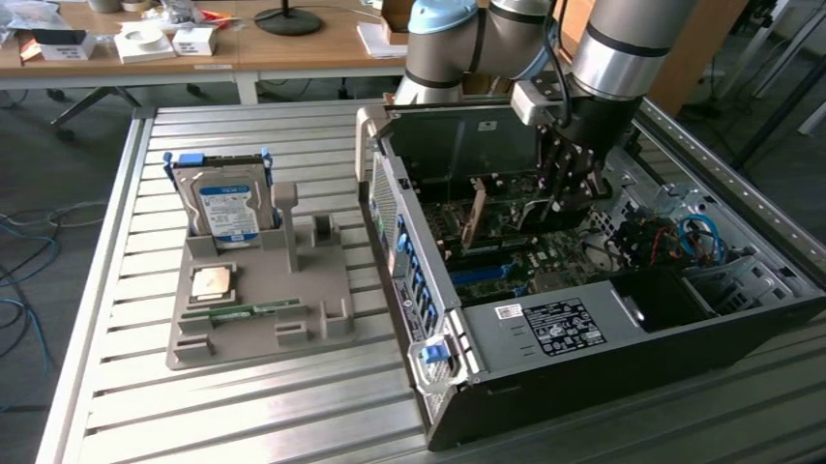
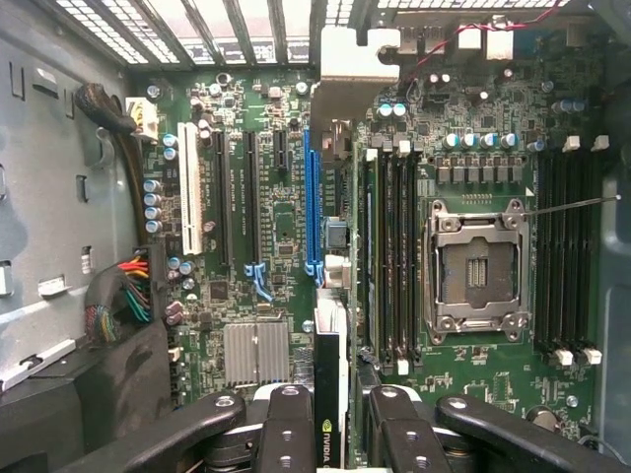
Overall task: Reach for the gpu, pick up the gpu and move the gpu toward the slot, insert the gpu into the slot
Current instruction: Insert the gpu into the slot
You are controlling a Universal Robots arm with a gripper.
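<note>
The gpu, a thin dark card with a green-and-white logo on its edge, is seen edge-on in the wrist view. It is clamped between the two black fingers of the gripper, which is closed on the card from both sides. The card hangs over the green motherboard, in line with a long blue connector strip and just beside it. A long black slot runs parallel on the far side of that blue strip. Whether the card's lower edge touches the board cannot be told. Beyond the card are a row of black memory slots, then the square silver CPU socket.

In the exterior view, the gripper reaches down into the open computer case, in the upper right of the frame. On the exterior view's left, a grey holder on the slatted metal table carries an upright blue-labelled hard drive and a flat green memory stick.
</note>
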